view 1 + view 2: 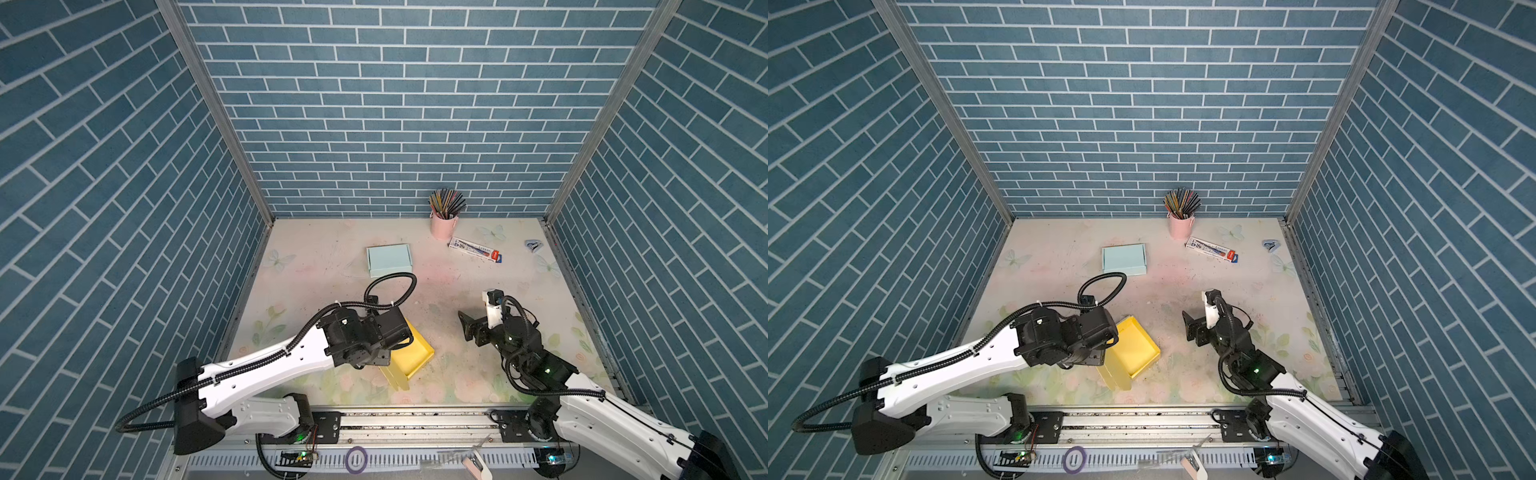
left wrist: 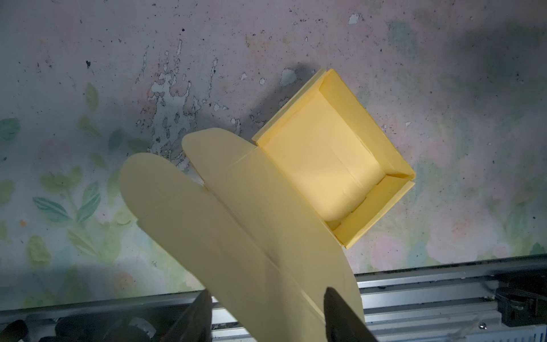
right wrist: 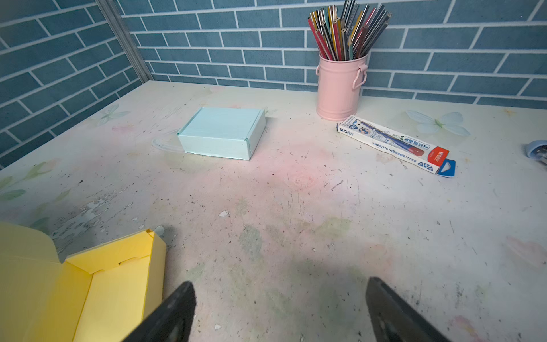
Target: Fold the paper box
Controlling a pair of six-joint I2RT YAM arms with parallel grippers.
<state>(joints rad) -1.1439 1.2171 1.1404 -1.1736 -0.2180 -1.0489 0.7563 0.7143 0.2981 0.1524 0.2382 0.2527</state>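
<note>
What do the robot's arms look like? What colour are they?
The left arm and right arm have smooth white shells and chunky black joints. A ribbed black cable runs along the left arm and loops by its wrist. A tiny green light glows on the right arm. The left gripper and right gripper each have two dark, pointed fingers.

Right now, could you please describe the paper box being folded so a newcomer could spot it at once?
Find the metal rail at the front; behind it, under the left arm, lies the yellow paper box. Unlike the closed pale blue box further back, it is an open tray, lid flap raised at the left fingers.
</note>
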